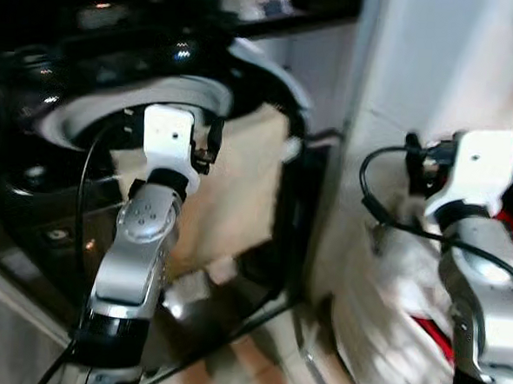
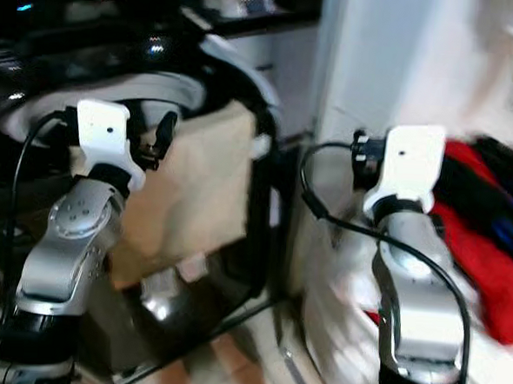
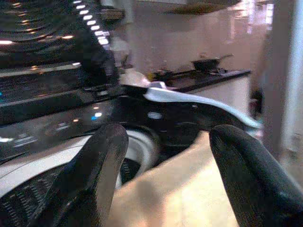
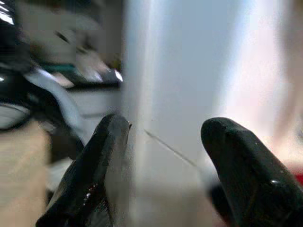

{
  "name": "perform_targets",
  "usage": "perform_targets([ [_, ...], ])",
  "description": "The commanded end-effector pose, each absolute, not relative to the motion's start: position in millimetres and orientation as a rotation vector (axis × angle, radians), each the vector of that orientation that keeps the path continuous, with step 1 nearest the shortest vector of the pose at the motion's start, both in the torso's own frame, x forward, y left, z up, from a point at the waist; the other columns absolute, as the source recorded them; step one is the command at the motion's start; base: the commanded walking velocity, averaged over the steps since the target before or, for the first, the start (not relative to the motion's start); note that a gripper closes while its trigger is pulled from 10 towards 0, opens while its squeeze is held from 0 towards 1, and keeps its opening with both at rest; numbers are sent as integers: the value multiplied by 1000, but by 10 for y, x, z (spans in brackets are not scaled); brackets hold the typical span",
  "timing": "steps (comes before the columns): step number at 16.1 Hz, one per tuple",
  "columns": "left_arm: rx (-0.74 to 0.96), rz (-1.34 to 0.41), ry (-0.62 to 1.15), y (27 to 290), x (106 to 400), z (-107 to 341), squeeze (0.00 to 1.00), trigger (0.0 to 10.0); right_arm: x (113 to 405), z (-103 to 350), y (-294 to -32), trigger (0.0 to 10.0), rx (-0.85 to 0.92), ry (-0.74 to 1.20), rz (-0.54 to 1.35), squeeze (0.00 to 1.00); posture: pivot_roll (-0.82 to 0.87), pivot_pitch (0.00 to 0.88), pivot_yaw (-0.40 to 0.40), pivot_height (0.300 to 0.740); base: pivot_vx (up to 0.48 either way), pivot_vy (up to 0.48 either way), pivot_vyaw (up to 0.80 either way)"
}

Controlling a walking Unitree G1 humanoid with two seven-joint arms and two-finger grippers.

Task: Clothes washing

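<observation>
A dark front-loading washing machine (image 1: pixel 30 187) stands at the left with its round door (image 1: pixel 272 80) swung open. A beige board is in front of the drum opening (image 1: pixel 113 114). My left gripper (image 3: pixel 165 156) is raised just before the opening, open, above the beige board (image 3: pixel 189 194). My right gripper (image 4: pixel 163 156) is held up at the right, open and empty, facing a white wall (image 4: pixel 189 71). Below the right arm sits a white laundry basket (image 1: pixel 378 339) with red and dark clothes (image 2: pixel 480 232).
A white wall or cabinet side (image 1: pixel 421 63) rises between the machine and the basket. A dark counter (image 3: pixel 208 75) with a pan runs behind the machine. Pale tiled floor (image 1: pixel 254 366) lies below. The pictures are blurred.
</observation>
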State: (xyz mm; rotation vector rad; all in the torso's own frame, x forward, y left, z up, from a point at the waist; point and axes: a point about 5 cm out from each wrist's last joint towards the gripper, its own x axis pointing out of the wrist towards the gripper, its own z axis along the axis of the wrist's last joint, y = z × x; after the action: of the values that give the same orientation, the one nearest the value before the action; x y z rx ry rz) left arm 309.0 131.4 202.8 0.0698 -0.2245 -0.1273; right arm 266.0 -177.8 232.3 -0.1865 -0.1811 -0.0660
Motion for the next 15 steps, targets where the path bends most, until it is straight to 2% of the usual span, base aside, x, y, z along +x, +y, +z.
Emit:
perform_targets([
  [1,70,-109,-237,1392,3081,2047,0,10000,2618,2373,-1677,10000,-203,-209,-33,0,-110,0,38,740,0,0,0],
  [4,69,-135,-245,1382,3088,2086,0,10000,2562,2417,-1620,10000,-159,-229,-21,0,-121,0,46,740,0,0,0],
  [5,66,-148,-250,1374,3090,2099,0,10000,2560,2436,-1631,10000,-140,-225,-33,0,-126,0,47,740,0,0,-725],
  [10,78,-155,-242,1346,3113,2100,0,10000,2557,2443,-1736,10000,-144,-153,-110,0,-138,0,47,740,0,480,-788],
  [12,141,-124,-218,1348,3148,2083,0,10000,2572,2453,-1759,10000,-137,-142,-111,0,-143,0,46,740,0,-240,-784],
  [15,118,-121,-201,1320,3175,2062,0,10000,2628,2405,-1767,10000,-131,-59,-65,0,-139,0,39,740,0,-480,0],
])
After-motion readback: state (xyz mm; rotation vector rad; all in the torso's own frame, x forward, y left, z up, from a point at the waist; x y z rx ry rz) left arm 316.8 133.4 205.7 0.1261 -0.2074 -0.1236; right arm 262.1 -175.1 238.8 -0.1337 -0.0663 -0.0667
